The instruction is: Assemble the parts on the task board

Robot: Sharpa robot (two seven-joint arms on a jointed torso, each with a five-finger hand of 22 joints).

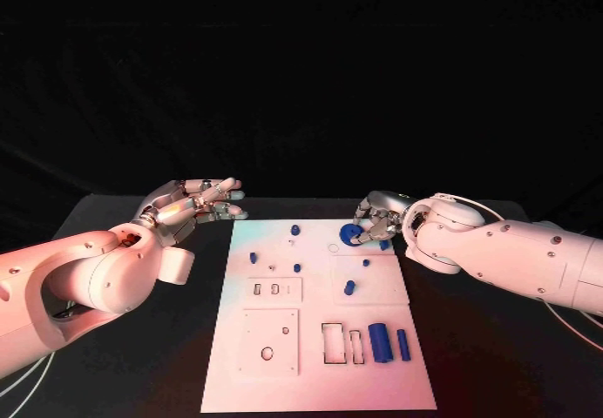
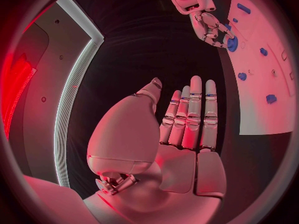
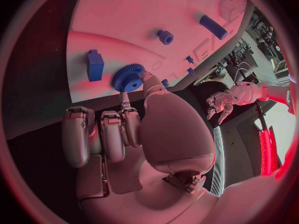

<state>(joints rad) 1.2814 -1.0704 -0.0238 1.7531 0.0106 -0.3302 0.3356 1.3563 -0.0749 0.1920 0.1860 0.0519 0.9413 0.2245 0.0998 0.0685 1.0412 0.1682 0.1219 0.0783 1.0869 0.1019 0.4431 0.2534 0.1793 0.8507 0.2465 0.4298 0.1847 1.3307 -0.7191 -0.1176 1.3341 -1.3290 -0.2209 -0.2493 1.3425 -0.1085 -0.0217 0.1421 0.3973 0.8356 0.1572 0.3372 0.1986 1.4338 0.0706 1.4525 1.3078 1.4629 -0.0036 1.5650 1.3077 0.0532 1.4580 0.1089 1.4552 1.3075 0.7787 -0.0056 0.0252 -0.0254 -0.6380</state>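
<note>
Right hand (image 1: 381,221): pinches the blue gear (image 1: 350,232) at its rim, apparently so it can be lowered flat onto the task board (image 1: 315,383).
Gear: over the board's far right part, at the fingertips, beside a blue block (image 3: 94,64).
Left hand (image 1: 191,206): fingers spread, holding nothing, off the board's far left edge, likely waiting.
</note>
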